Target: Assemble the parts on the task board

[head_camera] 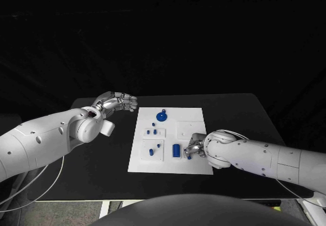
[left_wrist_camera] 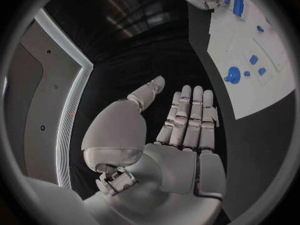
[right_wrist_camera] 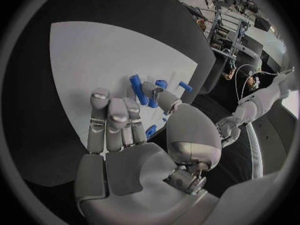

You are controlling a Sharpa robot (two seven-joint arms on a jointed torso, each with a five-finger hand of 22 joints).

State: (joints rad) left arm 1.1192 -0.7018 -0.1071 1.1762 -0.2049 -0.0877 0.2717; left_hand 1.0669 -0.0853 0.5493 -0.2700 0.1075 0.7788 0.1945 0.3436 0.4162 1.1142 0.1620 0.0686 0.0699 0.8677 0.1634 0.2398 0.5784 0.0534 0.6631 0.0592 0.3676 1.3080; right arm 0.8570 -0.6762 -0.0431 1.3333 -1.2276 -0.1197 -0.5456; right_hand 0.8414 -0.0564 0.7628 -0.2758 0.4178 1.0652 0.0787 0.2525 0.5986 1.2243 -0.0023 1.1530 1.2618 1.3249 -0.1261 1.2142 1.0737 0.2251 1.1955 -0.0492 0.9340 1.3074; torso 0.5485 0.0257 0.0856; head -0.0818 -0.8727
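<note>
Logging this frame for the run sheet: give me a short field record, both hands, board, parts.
left hand: off the board's far left corner, over the black table, fingers apart, holding nothing
right hand: over the board's near right part, beside the blue cylinder; grasp unclear
task board: white, mid-table
parts: round blue piece at far end, small blue pieces mid-board
</note>
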